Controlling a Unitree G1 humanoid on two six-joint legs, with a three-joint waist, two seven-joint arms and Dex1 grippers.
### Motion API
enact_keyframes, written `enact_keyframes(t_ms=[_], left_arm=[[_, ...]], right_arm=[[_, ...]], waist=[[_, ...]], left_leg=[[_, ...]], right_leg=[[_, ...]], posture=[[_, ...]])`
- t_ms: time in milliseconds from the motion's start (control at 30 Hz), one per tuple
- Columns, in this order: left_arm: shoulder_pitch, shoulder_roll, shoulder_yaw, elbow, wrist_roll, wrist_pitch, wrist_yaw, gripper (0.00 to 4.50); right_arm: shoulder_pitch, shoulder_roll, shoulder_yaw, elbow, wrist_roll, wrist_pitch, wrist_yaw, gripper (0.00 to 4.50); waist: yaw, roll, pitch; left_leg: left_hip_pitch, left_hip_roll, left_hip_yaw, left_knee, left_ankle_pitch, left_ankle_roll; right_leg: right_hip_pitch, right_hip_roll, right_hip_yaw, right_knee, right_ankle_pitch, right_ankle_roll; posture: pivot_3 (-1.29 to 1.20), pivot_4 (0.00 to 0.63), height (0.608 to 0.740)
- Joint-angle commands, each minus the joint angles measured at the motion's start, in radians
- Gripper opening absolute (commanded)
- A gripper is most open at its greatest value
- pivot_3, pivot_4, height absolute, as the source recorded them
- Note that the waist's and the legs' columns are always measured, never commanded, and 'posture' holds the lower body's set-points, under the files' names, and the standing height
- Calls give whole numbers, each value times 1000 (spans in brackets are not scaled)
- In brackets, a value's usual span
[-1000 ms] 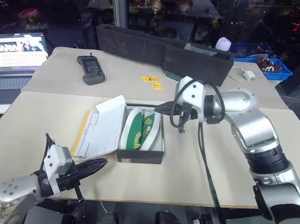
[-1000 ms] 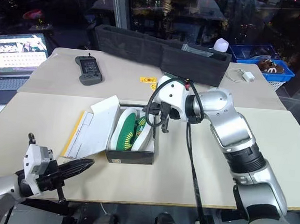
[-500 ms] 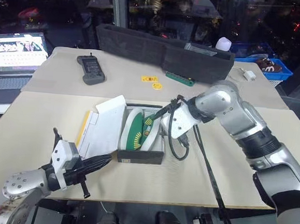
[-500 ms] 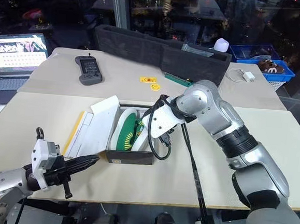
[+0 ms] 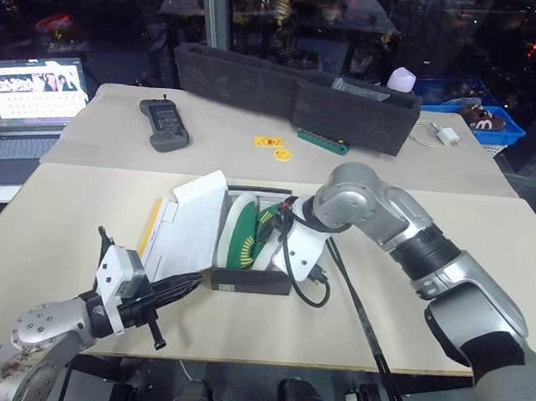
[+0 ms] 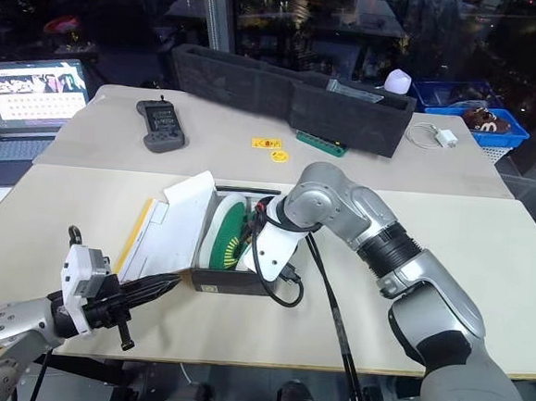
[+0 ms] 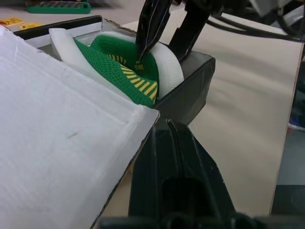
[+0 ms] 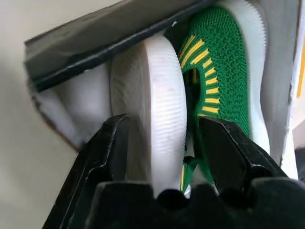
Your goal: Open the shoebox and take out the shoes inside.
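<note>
Straddling one shoe's white sole inside the shoebox [image 5: 251, 278] with spread fingers, the right gripper [image 8: 162, 157] could drag the light box along when lifting, while the left gripper [image 7: 177, 157] stays pressed together.

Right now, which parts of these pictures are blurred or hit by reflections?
Eye views: lights reflect in the dark window behind the tables. Left wrist view: the near black fingers look soft, while the shoes look sharper. Right wrist view: the white sole looks soft, its ribs smeared.
</note>
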Motion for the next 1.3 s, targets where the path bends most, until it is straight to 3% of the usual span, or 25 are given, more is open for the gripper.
enact_keyframes(t_ms=[33, 233, 267, 533, 700, 1300], left_arm=[[-2, 0, 3, -30, -12, -3, 8, 22], [0, -3, -4, -6, -1, -21, -3, 22], [-2, -4, -6, -4, 0, -23, -3, 22], [0, -9, -19, 34, 19, -53, -25, 22], [0, -13, -22, 59, 32, -73, -41, 22], [14, -2, -11, 60, 31, -78, -57, 22]], right_arm=[[-18, 8, -16, 21, -4, -18, -16, 2362], [-29, 14, -31, 39, 6, -41, -32, 499], [-29, 16, -34, 39, 12, -44, -33, 420], [-51, 24, -126, 17, 147, -25, -41, 378], [-35, 9, -202, -33, 302, 114, 20, 378], [45, 39, -396, -39, 485, 545, -49, 378]], waist=[[0, 0, 0], [-2, 0, 0], [-2, 0, 0], [-2, 0, 0], [0, 0, 0], [1, 0, 0]], left_leg=[[0, 0, 0, 0, 0, 0], [1, 0, 0, 0, 0, 0], [1, 0, 0, 0, 0, 0], [0, 0, 0, 0, 0, 0], [0, 0, -1, 0, 0, 0], [-1, 0, 0, 0, 0, 0]], right_leg=[[0, 0, 0, 0, 0, 0], [0, 0, 0, 0, 0, 0], [0, 0, 0, 0, 0, 0], [0, 0, 0, 0, 0, 0], [0, 0, 0, 0, 0, -1], [0, 0, 0, 0, 0, 0]], posture=[[0, 150, 715], [0, 150, 715], [0, 150, 715], [0, 150, 715], [0, 150, 715], [0, 150, 715]])
